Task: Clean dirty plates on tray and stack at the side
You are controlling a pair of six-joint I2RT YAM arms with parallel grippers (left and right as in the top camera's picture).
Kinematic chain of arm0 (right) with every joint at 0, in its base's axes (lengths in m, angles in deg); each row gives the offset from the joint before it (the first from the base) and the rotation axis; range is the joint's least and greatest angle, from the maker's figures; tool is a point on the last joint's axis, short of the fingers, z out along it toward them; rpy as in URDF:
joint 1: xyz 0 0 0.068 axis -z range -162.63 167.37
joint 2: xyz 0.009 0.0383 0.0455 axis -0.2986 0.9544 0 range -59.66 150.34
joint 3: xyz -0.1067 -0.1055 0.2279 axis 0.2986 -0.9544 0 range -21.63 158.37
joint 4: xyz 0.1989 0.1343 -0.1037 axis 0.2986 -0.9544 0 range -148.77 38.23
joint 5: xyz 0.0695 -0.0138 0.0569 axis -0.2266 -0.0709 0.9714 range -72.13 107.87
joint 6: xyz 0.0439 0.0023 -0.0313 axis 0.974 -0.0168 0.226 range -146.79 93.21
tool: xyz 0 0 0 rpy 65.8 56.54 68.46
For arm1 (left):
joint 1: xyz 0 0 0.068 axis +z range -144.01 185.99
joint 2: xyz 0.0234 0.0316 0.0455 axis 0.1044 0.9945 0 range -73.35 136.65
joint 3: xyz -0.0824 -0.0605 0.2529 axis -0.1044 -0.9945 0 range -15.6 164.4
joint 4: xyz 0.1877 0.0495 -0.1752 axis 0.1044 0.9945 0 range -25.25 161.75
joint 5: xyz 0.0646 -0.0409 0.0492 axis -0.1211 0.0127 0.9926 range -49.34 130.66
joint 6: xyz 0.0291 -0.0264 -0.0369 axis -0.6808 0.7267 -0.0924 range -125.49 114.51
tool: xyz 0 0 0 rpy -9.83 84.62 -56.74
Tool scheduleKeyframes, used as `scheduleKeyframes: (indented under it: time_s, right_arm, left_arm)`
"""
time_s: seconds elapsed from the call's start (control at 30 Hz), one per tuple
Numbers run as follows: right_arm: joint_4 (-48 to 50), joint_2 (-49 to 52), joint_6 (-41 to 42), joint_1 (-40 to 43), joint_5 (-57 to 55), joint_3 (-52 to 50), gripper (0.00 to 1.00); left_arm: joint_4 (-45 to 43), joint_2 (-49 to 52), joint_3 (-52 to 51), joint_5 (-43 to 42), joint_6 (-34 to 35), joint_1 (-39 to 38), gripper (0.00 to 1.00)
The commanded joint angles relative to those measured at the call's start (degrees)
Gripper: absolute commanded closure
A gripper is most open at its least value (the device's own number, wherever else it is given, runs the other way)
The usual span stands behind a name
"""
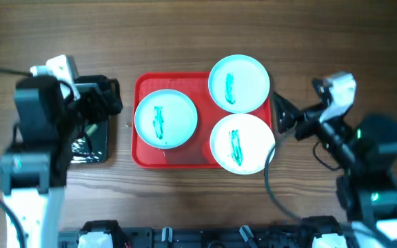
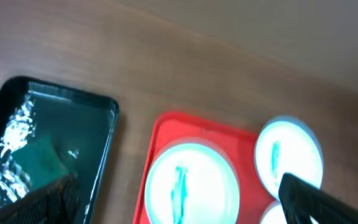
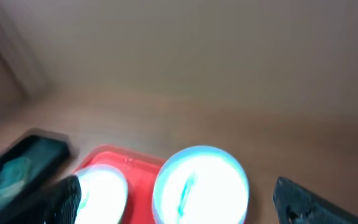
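Observation:
Three pale plates lie on the red tray (image 1: 143, 155), each with a teal smear: one at the left (image 1: 165, 118), one at the back right (image 1: 238, 83), one at the front right (image 1: 242, 143). My left gripper (image 1: 112, 96) is open and empty, just left of the tray. In the left wrist view its fingers (image 2: 185, 202) frame the left plate (image 2: 190, 183). My right gripper (image 1: 282, 117) is open and empty, just right of the tray. In the right wrist view its fingers (image 3: 179, 202) frame the back right plate (image 3: 201, 183).
A narrow black tray (image 1: 92, 148) lies left of the red tray, under my left arm, with a green cloth in it (image 2: 42, 158). Bare wooden table runs along the back and the front.

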Motion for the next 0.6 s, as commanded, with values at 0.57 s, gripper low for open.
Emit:
scheduleKeyframes:
  time_s: [0.57]
  right_arm:
    - [-29.5, 56.0, 18.2, -13.5, -4.3, 37.9, 0.17]
  left_arm:
    - [9.0, 20.9, 11.3, -1.1, 2.1, -0.2, 0.00]
